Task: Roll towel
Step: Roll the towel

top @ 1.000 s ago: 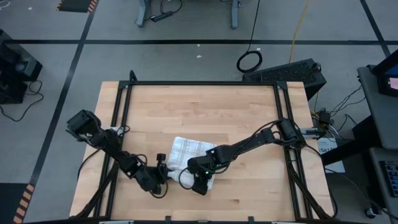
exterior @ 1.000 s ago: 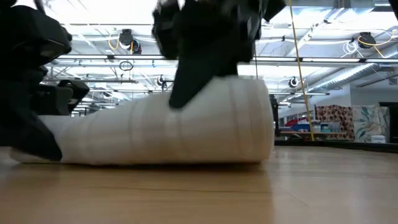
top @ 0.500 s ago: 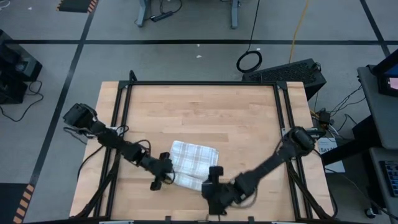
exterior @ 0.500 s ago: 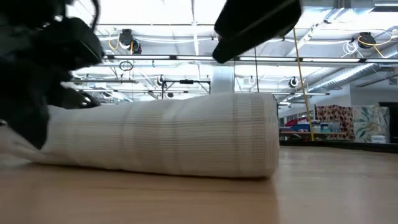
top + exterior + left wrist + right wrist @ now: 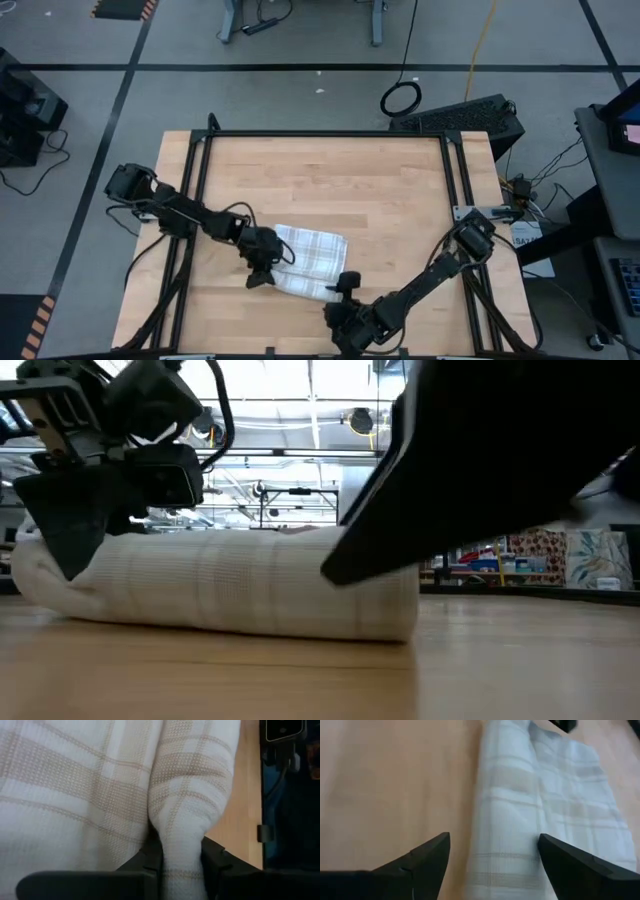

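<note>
The towel (image 5: 308, 258) lies partly rolled near the middle of the table (image 5: 330, 170), towards its near edge. Its rolled part runs as a long tube from left to right, angling nearer toward the right, with a flat checked flap on the far side.

My left gripper (image 5: 262, 274) sits at the left end of the roll. In the left wrist view my fingers (image 5: 215, 855) are pinched on a fold of the cloth between them.

My right gripper (image 5: 346, 290) is just off the right, near end of the roll, and its fingers (image 5: 427, 855) stand wide apart, holding nothing. From them the towel lies straight ahead, its long axis pointing away, so the roll's end sits between the open fingers but clear of them.

I judge the left gripper is the one in contact and the right must close in before rolling can go on.

In the low view a dark arm blocks the roll's right end. From above, the left arm hides the left end. I cannot tell how many turns the roll has.
</note>
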